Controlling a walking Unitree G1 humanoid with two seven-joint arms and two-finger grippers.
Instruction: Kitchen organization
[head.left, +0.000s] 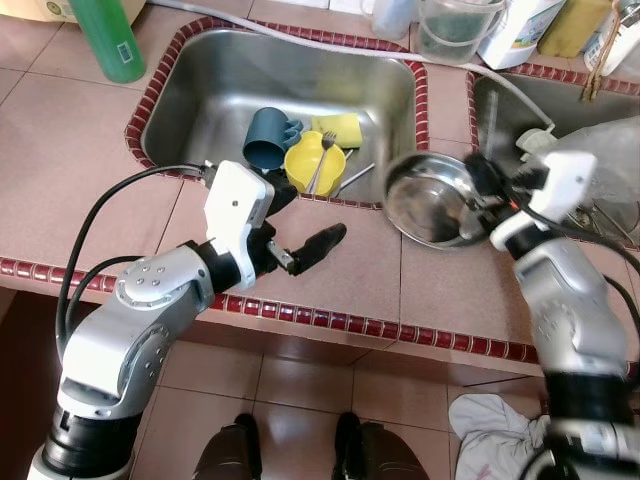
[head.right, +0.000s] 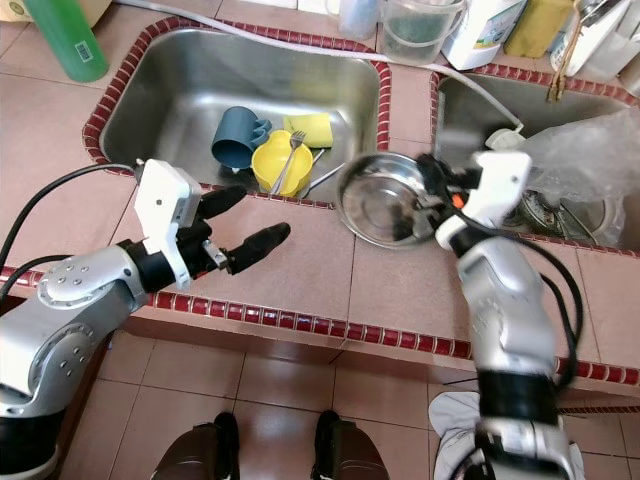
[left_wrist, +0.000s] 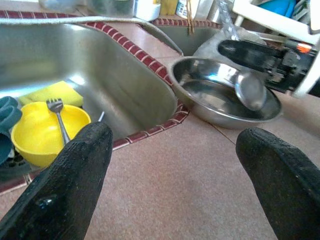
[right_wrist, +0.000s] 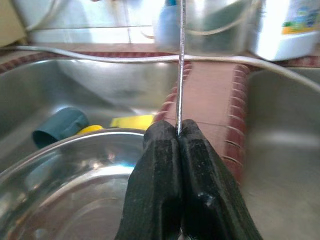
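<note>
My right gripper is shut on a thin metal utensil, holding it over a round steel bowl on the tiled counter between the two sinks. In the right wrist view its fingertips pinch the thin utensil. My left gripper stands open over the counter by the left sink's front edge, nothing between its fingers. The left sink holds a teal mug, a yellow bowl with a fork, and a yellow sponge.
A green bottle stands back left; jugs and containers line the back. The right sink holds a clear plastic bag. A white hose runs along the back. A cloth lies on the floor.
</note>
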